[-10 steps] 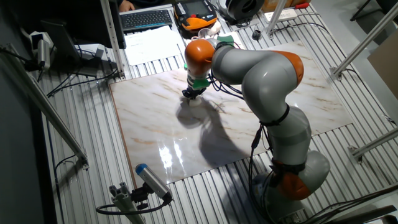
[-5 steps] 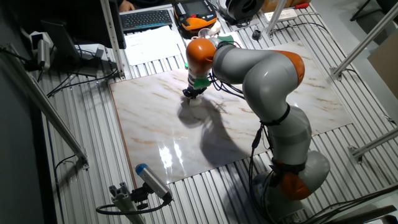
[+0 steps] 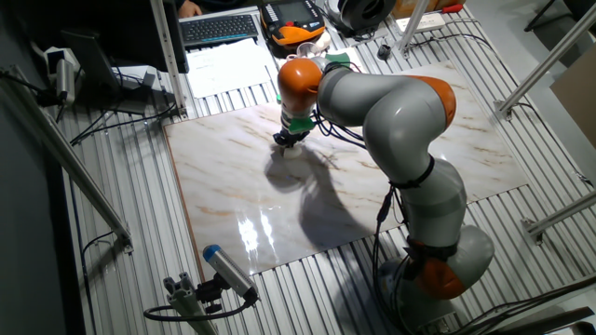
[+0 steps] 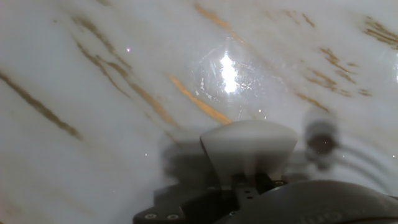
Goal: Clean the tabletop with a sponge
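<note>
Sponge (image 4: 249,148) is a small cream-white block, pinched in the gripper (image 3: 290,139) and pressed down on the tabletop (image 3: 233,177); in the hand view it sits bottom centre, wide end out, with the dark gripper hardware clamped on its narrow end and its reflection showing on the gloss beside it. In the fixed view the sponge (image 3: 292,149) is only a pale spot under the fingertips, in the far-middle part of the slab, well in from every edge. Slab is glossy white-beige marble with brown veins and a thin brown rim; a bright light glare (image 4: 227,70) sits just ahead of the sponge, another glare patch nearer the front edge in the fixed view. Arm (image 3: 391,112) is grey with orange joints, folded over the slab from its base at the front right and casting a dark shadow on the marble. Slab lies on a ribbed grey metal table (image 3: 121,270). Behind it: keyboard (image 3: 220,28), sheet of paper (image 3: 228,63), an orange handheld unit (image 3: 293,20). Near the front left edge, off the slab, a grey cylinder with a blue tip (image 3: 227,271).
</note>
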`<state>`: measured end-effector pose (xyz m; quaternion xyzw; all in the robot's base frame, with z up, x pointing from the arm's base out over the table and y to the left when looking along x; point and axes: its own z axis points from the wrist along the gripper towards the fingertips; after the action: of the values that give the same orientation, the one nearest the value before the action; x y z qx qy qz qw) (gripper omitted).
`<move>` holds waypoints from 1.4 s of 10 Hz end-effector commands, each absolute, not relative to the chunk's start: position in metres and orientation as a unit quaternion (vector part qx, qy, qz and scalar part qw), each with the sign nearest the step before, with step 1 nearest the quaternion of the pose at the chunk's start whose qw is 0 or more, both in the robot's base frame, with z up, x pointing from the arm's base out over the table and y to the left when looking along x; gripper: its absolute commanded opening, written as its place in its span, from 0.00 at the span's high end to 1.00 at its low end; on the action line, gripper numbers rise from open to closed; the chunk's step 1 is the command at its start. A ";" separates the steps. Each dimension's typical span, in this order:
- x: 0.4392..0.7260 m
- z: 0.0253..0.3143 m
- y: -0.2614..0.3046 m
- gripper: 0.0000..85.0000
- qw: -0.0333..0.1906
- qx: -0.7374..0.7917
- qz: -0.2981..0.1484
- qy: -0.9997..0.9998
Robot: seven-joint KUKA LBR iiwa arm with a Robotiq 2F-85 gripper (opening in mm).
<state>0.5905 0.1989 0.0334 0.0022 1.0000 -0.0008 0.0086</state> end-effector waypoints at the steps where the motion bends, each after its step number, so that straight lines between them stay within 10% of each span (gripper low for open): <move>1: 0.590 0.033 0.199 1.00 0.009 0.000 0.000 1.000; 14: 0.590 0.033 0.198 1.00 0.028 0.006 0.007 1.000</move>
<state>0.5905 0.1981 0.0332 0.0068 0.9996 0.0064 0.0281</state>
